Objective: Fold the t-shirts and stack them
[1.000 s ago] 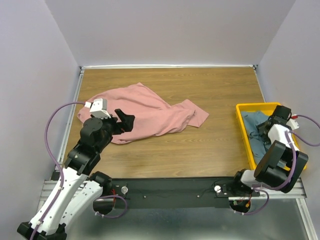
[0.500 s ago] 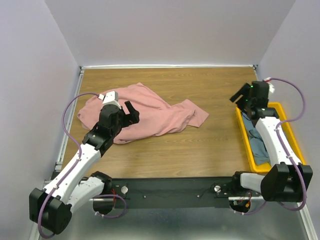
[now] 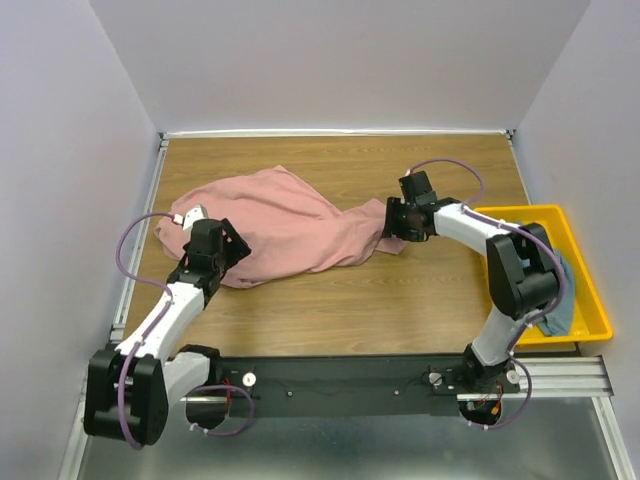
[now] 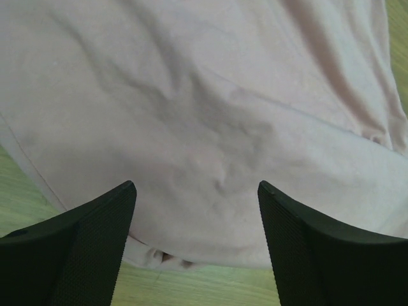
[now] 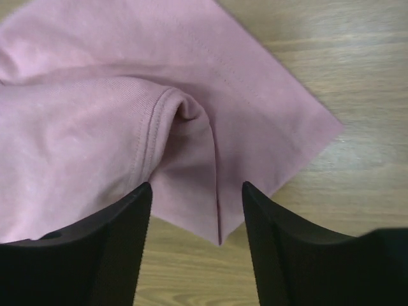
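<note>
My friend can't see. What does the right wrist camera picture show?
A crumpled pink shirt lies on a wooden table, one hemmed edge folded over. At the bottom, the right end effector is open, its two black fingers framing the shirt's near edge.

The dusty-pink t-shirt (image 3: 290,225) is soft, matt knit cloth, creased all over, with a line of stitching along its hem in the right wrist view. The blue-grey t-shirt (image 3: 558,308) is dull cloth as well. The bin (image 3: 520,211) is smooth yellow plastic with a slight sheen. The counter (image 3: 400,300) has a smooth brown wood-grain face with little shine. The left gripper (image 4: 196,191) has matt black fingers (image 4: 83,248) with a fine stippled texture. The right gripper (image 5: 196,188) has matt black fingers (image 5: 108,248) that look smoother. The rail (image 3: 155,180) along the counter's edge is bare silvery metal.
</note>
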Robot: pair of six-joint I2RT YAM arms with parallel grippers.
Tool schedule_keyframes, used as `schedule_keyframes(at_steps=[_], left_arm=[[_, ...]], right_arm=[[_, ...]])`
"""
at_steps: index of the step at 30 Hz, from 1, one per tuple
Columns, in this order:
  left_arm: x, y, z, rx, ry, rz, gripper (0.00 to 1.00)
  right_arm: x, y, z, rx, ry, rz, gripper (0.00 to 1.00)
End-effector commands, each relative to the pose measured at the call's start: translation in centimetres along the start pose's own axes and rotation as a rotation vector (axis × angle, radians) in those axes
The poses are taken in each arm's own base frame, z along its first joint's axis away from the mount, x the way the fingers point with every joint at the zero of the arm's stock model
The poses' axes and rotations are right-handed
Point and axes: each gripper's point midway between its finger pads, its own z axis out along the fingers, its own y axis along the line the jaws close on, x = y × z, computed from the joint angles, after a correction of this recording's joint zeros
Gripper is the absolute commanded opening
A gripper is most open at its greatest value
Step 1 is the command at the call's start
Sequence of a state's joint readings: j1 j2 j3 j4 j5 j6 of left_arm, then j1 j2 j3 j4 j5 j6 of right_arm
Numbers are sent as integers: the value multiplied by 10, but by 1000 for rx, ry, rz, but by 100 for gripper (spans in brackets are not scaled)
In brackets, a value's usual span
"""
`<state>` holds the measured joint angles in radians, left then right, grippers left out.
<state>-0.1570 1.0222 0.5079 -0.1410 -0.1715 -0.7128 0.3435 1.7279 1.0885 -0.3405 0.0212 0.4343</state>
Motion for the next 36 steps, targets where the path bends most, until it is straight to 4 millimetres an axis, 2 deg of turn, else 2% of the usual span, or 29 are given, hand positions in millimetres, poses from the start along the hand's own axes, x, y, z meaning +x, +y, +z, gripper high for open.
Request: schedule_keyframes(at_steps=[1, 3, 4, 5, 6, 7, 9, 10, 11, 12, 13, 14, 15, 16, 17, 19, 20, 21, 22, 23, 24, 25, 26, 27, 28, 31, 32, 33, 36], left_arm=[[0, 7, 16, -26, 0, -28, 80], [1, 16, 28, -66, 20, -16, 77], [-1, 18, 32, -77, 19, 9, 72], [-10, 19, 37, -96, 7, 16, 70], [-6, 29, 48, -137, 31, 25, 67], [-8, 31, 54, -153, 40, 44, 65], [-13, 30, 74, -179, 68, 68, 62], [-28, 20, 82, -167, 57, 94, 57], [-30, 17, 90, -166, 69, 109, 55], [-19, 20, 103, -180, 122, 127, 51], [-21, 17, 111, -177, 132, 138, 50], [-37, 4, 121, -156, 112, 144, 48], [-27, 7, 134, -164, 157, 163, 46], [-29, 2, 141, -157, 162, 170, 43], [-45, -14, 151, -126, 136, 178, 43], [-41, -26, 168, -103, 170, 211, 43], [-63, -48, 176, -64, 129, 227, 43], [-56, -62, 184, -43, 143, 261, 42], [-60, -74, 187, -23, 137, 312, 43], [-81, -102, 189, 21, 84, 337, 43], [-75, -123, 189, 50, 80, 412, 47], [-80, -139, 187, 75, 57, 440, 49], [-88, -168, 178, 115, 13, 470, 54], [-95, -178, 171, 130, -11, 485, 54], [-101, -188, 164, 152, -39, 491, 58], [-121, -198, 126, 205, -119, 443, 69], [-112, -186, 120, 190, -107, 426, 70], [-131, -187, 95, 195, -166, 397, 74], [-125, -164, 58, 171, -161, 344, 83]], right_arm=[[10, 6, 20, -6, 41, -57, 64], [23, -3, 30, 21, 81, -75, 63], [34, -8, 32, 29, 107, -84, 57], [42, -11, 32, 31, 128, -90, 57], [49, -12, 29, 32, 143, -91, 54], [68, -21, 28, 48, 181, -89, 52], [96, -16, 18, -5, 265, -85, 48], [104, -13, 10, -18, 284, -85, 42], [130, -9, 2, -35, 341, -113, 39], [142, -7, -8, -41, 369, -133, 32], [154, -4, -15, -51, 395, -157, 30], [167, 0, -22, -65, 426, -179, 27], [193, 7, -33, -98, 492, -220, 26], [204, 11, -40, -119, 520, -237, 22], [217, 25, -51, -173, 546, -272, 20], [231, 32, -63, -206, 578, -316, 15], [235, 38, -68, -223, 586, -342, 13], [243, 44, -76, -239, 603, -391, 12], [241, 53, -80, -263, 596, -427, 12], [242, 58, -84, -279, 604, -449, 12], [244, 65, -90, -291, 619, -477, 14], [241, 68, -92, -291, 616, -487, 17], [238, 70, -96, -306, 615, -504, 20], [235, 73, -98, -314, 611, -517, 22], [226, 81, -103, -338, 580, -529, 30], [189, 101, -110, -344, 450, -548, 49], [172, 112, -114, -356, 393, -556, 53], [161, 111, -111, -316, 349, -565, 58], [120, 107, -103, -251, 241, -533, 59]])
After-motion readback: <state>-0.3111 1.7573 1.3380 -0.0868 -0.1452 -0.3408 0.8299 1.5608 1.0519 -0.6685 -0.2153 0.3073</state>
